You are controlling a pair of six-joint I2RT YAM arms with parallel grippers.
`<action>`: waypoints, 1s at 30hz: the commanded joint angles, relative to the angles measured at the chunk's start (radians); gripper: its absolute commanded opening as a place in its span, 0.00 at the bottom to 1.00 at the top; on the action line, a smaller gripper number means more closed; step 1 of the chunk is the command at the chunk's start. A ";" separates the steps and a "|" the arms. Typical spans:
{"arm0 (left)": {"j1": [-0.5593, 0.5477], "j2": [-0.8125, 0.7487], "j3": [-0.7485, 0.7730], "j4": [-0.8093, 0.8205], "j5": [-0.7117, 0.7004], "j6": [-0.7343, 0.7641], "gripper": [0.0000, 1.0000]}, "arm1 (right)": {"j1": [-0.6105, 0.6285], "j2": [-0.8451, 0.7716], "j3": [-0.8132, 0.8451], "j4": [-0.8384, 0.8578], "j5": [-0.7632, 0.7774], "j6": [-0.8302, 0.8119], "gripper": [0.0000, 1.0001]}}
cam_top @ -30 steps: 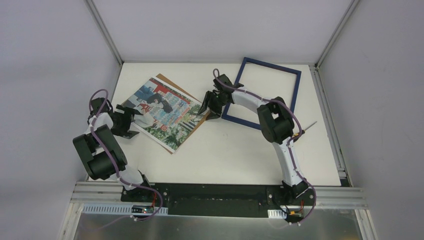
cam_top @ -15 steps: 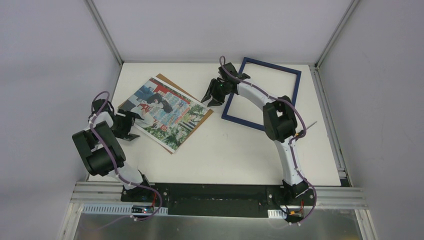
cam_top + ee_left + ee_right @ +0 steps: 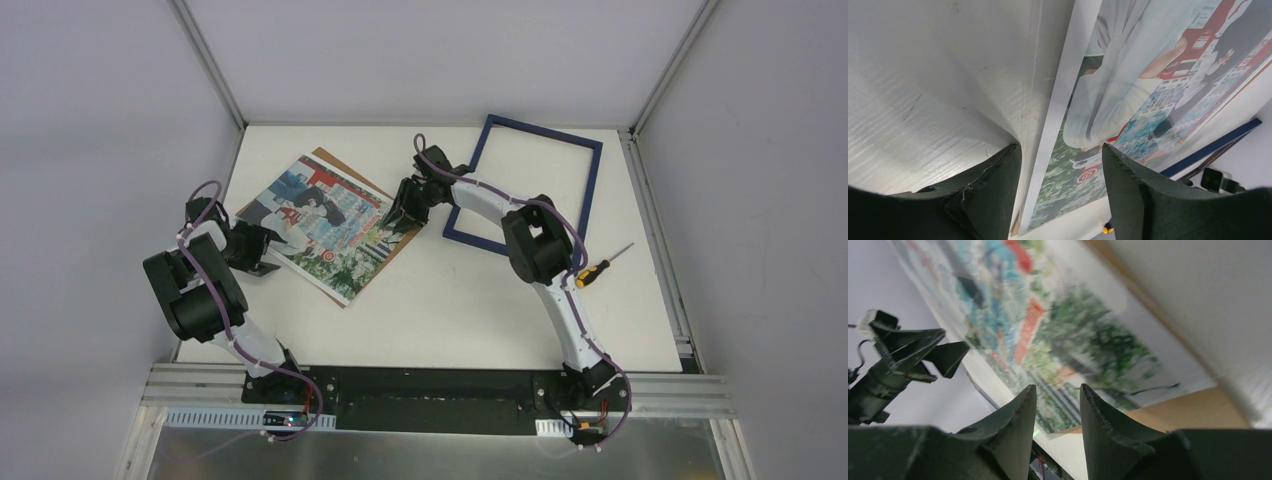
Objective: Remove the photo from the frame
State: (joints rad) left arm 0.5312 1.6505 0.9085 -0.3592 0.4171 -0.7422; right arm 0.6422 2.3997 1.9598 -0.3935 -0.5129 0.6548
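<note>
The photo [image 3: 325, 225], a colourful print with a white border, lies on a brown backing board [image 3: 404, 238] at the table's left. The empty navy frame [image 3: 590, 190] lies apart at the back right. My left gripper [image 3: 268, 252] is at the photo's left edge. In the left wrist view its jaws [image 3: 1060, 155] are open, and the photo's [image 3: 1128, 95] white border runs between the fingers [image 3: 993, 185]. My right gripper [image 3: 400, 212] hovers at the photo's right corner. Its jaws [image 3: 1058, 395] are open by a narrow gap over the photo [image 3: 1058, 335] and board [image 3: 1193, 410].
A screwdriver [image 3: 600, 265] with an orange and black handle lies on the table to the right of my right arm. The white table [image 3: 470, 310] ends at metal rails along the right side and the near edge.
My right gripper has swung left from the frame's left rail to the photo's right corner, its jaws narrowing. My left gripper's jaws have narrowed at the photo's left edge.
</note>
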 commanded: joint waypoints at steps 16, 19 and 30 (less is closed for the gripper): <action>-0.002 -0.100 0.050 0.047 0.068 -0.040 0.59 | -0.013 0.039 -0.007 -0.099 -0.001 -0.029 0.41; -0.014 -0.096 0.054 0.058 0.079 -0.062 0.59 | -0.013 0.039 0.006 -0.099 -0.018 -0.019 0.42; -0.037 -0.071 0.029 0.117 0.091 -0.120 0.57 | -0.011 0.023 -0.007 -0.115 -0.030 -0.043 0.48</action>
State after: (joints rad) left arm 0.5049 1.5814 0.9340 -0.2844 0.4702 -0.8295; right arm 0.6315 2.4359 1.9598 -0.4232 -0.5697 0.6521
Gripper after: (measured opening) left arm 0.546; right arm 0.456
